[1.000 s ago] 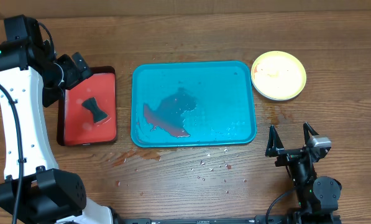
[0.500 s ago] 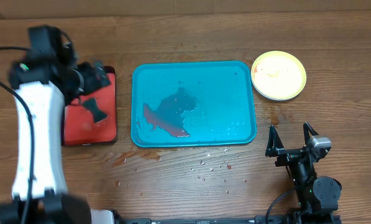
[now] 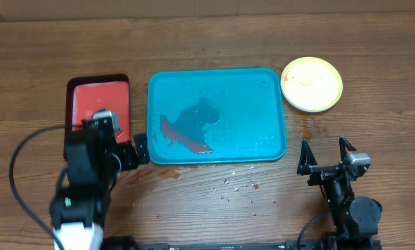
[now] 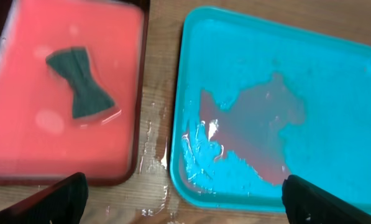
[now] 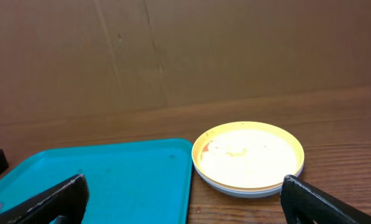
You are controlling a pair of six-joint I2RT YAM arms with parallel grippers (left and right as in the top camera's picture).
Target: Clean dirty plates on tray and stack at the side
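Note:
The teal tray (image 3: pixel 263 90) lies mid-table with a reddish watery smear (image 3: pixel 188 129) in its left half and no plates on it; it also shows in the left wrist view (image 4: pixel 334 93) and the right wrist view (image 5: pixel 110 174). The plates stand stacked on the table right of the tray, the yellow-green rimmed one (image 3: pixel 311 84) on top, with a pale plate edge under it (image 5: pixel 247 188). My left gripper (image 3: pixel 136 153) is open and empty, over the gap between the red tray and the teal tray at their near ends. My right gripper (image 3: pixel 325 158) is open and empty near the front right.
A red tray (image 3: pixel 96 101) with a dark rim lies left of the teal tray; a dark bow-tie shaped sponge (image 4: pixel 79 90) lies in it, hidden by my arm from overhead. Water drops (image 3: pixel 229 185) dot the table in front of the teal tray.
My left arm has swung from the far left of the red tray to the near side, between the two trays. The right arm has not moved.

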